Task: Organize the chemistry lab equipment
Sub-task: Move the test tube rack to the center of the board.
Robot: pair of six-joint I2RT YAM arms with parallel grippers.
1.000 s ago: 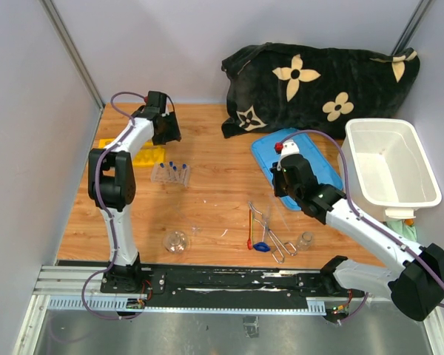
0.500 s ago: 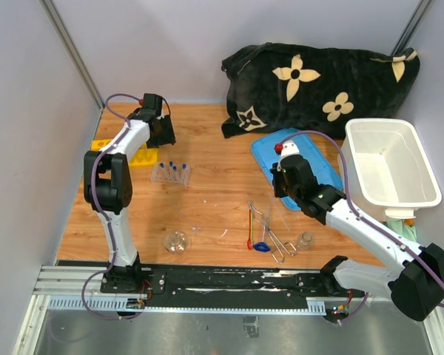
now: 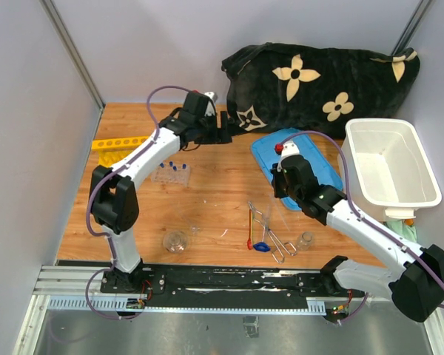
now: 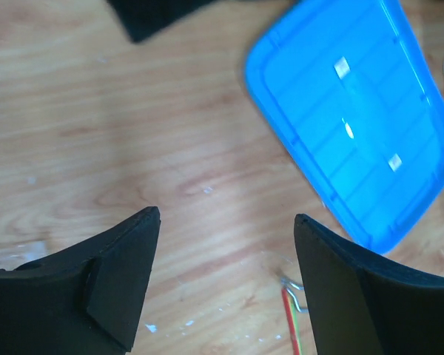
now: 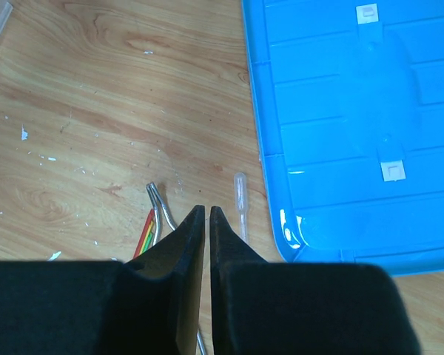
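Left gripper (image 4: 227, 214) hovers over the table (image 4: 133, 133), jaws wide and empty, beside the lid (image 4: 355, 118). Right gripper (image 5: 202, 209) hangs above the tongs (image 5: 157, 198), fingers pinched nearly together, gripping nothing.

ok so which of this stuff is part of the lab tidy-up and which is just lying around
Job: yellow tube rack, blue-capped test tubes, flask, small beaker, metal tongs, red-handled spatula.
Just lying about: white tub, blue lid, black flowered cloth.
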